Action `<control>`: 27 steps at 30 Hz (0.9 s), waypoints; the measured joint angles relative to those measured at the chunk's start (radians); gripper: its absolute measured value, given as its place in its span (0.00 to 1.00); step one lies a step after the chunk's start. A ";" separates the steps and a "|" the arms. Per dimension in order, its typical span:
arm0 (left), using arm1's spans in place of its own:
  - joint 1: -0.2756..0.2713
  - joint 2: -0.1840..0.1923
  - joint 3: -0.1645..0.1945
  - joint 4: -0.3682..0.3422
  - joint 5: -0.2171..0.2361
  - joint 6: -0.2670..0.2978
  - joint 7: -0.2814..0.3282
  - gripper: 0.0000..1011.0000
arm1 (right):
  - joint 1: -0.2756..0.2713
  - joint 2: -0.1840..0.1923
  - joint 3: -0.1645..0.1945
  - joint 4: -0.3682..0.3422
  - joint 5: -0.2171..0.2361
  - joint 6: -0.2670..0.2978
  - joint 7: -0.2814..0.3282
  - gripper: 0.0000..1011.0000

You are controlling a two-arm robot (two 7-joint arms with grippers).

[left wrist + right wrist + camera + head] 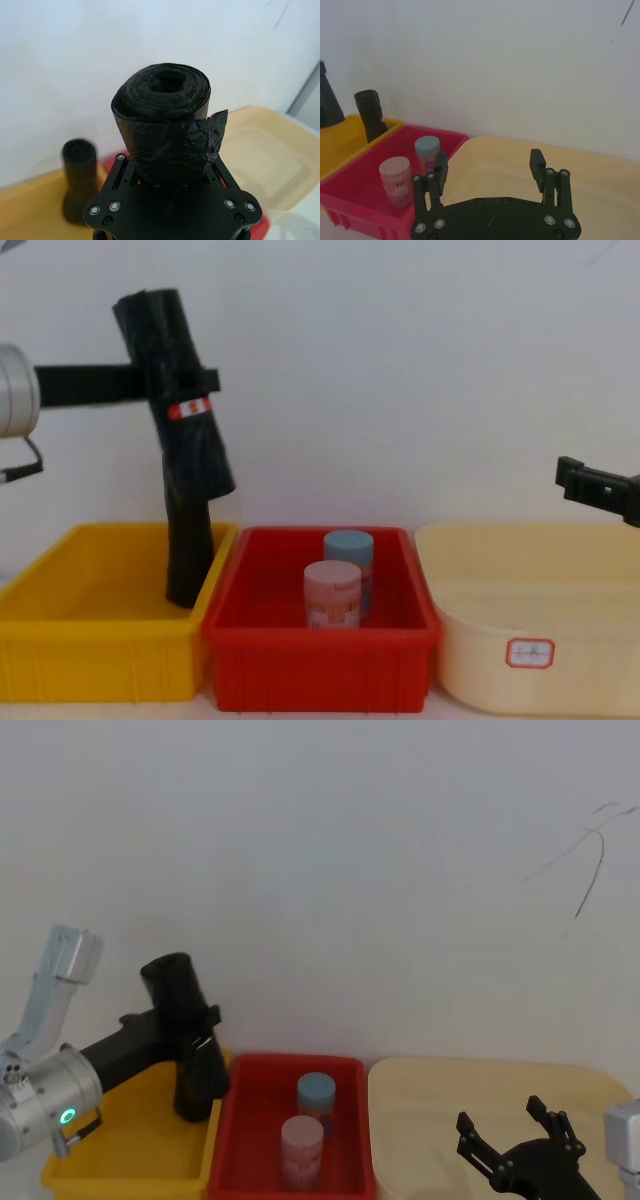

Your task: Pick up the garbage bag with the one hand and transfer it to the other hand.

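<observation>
The left gripper [190, 380] reaches in from the left, a green ring [67, 1117] glowing on its silver wrist. Its two black fingers are closed around the middle of the garbage bag [160, 335], just above the red-and-white label [190, 408]. The bag hangs in the air above the right end of the yellow bin [100, 640], tilted so that its top leans left and its lower end points down and to the right. In the left wrist view the rolled end of the bag [167, 125] rises between the fingers. A slimmer black roll [188, 560] stands in the yellow bin just under the bag's lower end; whether the two touch cannot be told. To the right, the red bin [320, 655] holds a blue-lidded jar [348, 545] and, nearer, a pink jar [332, 595]. The right gripper [503, 1118] hovers over the beige bin [540, 640] at the far right, well apart from the bag, with its fingers spread wide and nothing between them.
</observation>
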 joint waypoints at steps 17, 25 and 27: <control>-0.031 -0.037 0.062 -0.048 -0.014 0.009 -0.020 0.40 | 0.000 0.000 0.000 0.000 0.000 0.000 0.000 0.99; -0.039 -0.045 0.086 -0.050 -0.003 -0.002 -0.022 0.40 | 0.007 0.007 0.000 -0.001 0.001 0.015 0.016 0.99; -0.041 -0.047 0.091 -0.051 -0.001 -0.004 -0.022 0.40 | 0.013 0.012 0.000 -0.002 0.005 0.028 0.029 0.99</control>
